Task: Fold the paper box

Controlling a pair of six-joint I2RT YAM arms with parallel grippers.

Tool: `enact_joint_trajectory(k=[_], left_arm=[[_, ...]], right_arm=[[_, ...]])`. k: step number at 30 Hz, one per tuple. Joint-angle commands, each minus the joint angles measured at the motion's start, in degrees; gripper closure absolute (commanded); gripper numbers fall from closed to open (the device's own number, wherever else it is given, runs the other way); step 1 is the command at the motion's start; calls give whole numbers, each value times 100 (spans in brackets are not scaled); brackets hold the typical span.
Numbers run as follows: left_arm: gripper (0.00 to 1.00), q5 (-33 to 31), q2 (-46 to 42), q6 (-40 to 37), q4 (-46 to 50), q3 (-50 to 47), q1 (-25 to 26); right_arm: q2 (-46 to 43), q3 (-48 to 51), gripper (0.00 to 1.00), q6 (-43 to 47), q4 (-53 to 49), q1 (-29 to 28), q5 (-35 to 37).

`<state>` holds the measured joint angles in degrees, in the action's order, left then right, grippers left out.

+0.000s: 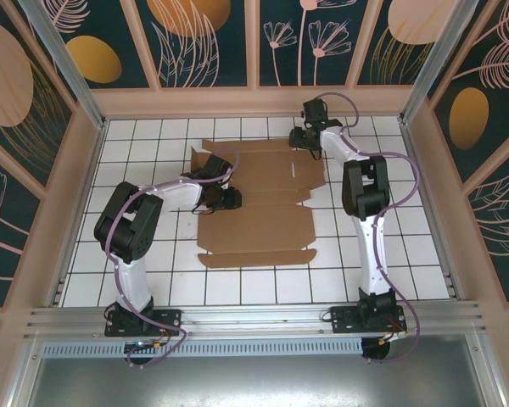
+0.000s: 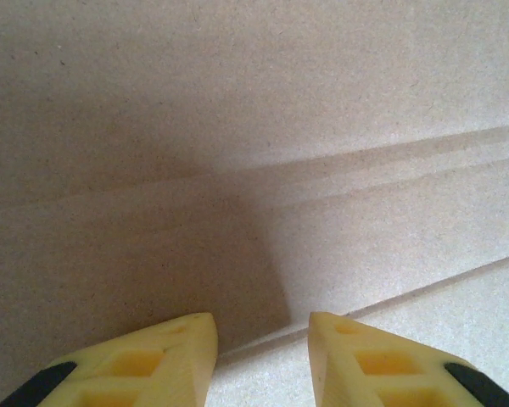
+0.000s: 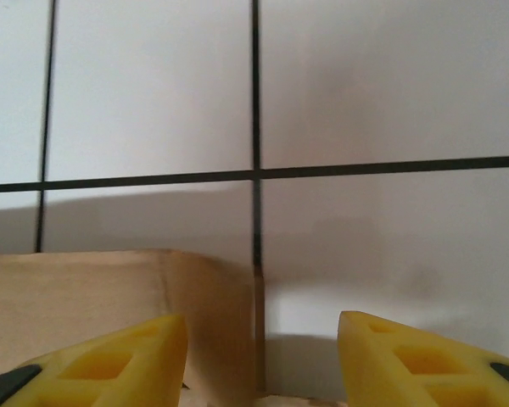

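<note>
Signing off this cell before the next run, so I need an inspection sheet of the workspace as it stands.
Surface: white tiled table, dark grid lines.
Job's things: paper box, an unfolded brown cardboard sheet lying mostly flat mid-table.
Clutter: nothing seen.
Grippers: left gripper open over the sheet's left part, nothing between its fingers; right gripper open at the sheet's far right corner.
Cables: purple cables looped along both arms.
Surroundings: floral wall panels on three sides; metal rail at the near edge.
</note>
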<state>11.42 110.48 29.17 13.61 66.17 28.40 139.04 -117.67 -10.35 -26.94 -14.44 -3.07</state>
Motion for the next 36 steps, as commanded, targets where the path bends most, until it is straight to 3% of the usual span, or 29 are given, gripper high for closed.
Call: enact_joint_trajectory(k=[1,6,12,19,24,27,30,35,36], left_arm=[[63,-214,375,-131,393,-186,-18],[64,-211,362,-166,415,-166,-19],[65,-199,369,-210,474,-55,-18],[66,-280,330,-218,641,149,-67],[66,-241,178,-149,711,217,-269],[65,-232,108,-139,821,372,-369],[65,-191,-19,-86,954,592,-485],[57,236,-438,369,1015,1023,-613],[55,364,-483,495,1019,1139,-615]], right_arm=[[-230,-139,49,83,-14,72,-29],[-18,-336,51,176,-208,71,-431],[-52,-187,73,368,-93,73,-1002],[-226,52,95,496,43,158,-1148],[-994,1114,100,425,985,206,-1424],[-1712,2184,100,150,2046,247,-1440],[-2619,3737,100,-316,3748,287,-1502],[-4052,7003,100,-555,8548,210,-1321],[-4160,7332,100,-480,9078,174,-1276]])
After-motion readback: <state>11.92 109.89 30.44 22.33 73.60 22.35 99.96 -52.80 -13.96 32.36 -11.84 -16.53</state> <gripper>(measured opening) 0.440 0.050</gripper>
